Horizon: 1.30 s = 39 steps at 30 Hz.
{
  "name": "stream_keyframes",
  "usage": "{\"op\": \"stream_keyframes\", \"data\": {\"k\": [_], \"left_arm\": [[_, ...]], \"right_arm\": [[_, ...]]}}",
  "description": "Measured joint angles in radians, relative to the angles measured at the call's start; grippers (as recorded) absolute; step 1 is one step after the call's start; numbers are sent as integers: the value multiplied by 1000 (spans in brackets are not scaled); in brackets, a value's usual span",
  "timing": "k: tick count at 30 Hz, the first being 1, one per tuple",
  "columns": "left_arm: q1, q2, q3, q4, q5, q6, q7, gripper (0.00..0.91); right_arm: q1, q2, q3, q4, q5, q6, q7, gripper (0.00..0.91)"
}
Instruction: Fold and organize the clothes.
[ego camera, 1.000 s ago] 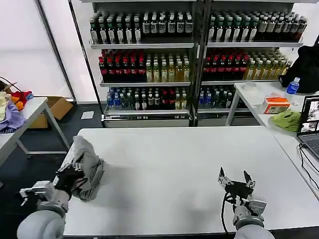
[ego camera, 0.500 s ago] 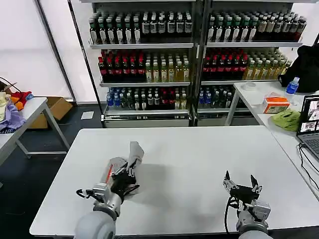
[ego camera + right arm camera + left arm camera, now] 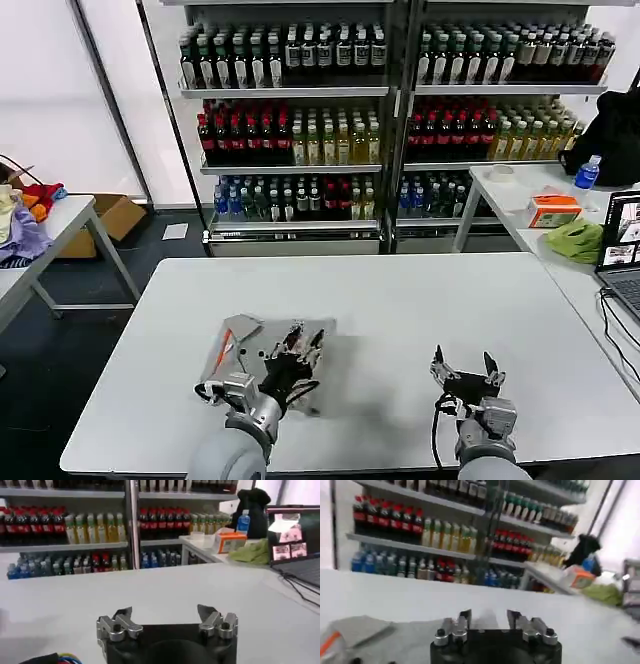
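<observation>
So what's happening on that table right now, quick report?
Left tool open, over the grey shirt on the white table. Right tool open, holding nothing, near the table's front edge. Nothing in the way.

A white table point(image 3: 420, 300) carries 1 light grey shirt point(image 3: 240, 345).

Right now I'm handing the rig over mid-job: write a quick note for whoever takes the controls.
Left tool: open, over the grey shirt, holding nothing.
Right tool: open and empty, low over the white table at the robot's right front.
Shirt: lies loosely spread on the table's left front, orange-lined placket showing, partly under the left arm.
Done: one shirt put on the table.
Left: flatten it, fold it, set it neatly.
</observation>
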Motion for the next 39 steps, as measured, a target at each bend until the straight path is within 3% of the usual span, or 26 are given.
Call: {"op": "stream_keyframes", "data": {"k": [6,26,33,34,37,39], "left_arm": [[-6,-15,-2,-14,-68,-15,-18,907],[48,43,-208,-54,-27,14,-107,907],[62,49,-238,-51,-23,28,-116,907],[64,51,-243,-51,-23,29,-117,907],[72,55,-255,-52,-25,31,-120,907],[76,54,-261,-52,-27,34,-124,907]], "right_arm": [[60,1,-54,-27,59,-22,17,907],[318,-25,-292,-141,575,-71,138,907],[379,-7,-325,-205,706,-74,164,907],[384,-6,-327,-212,718,-74,167,836],[396,0,-330,-235,754,-75,174,776],[402,4,-330,-249,773,-75,174,645]]}}
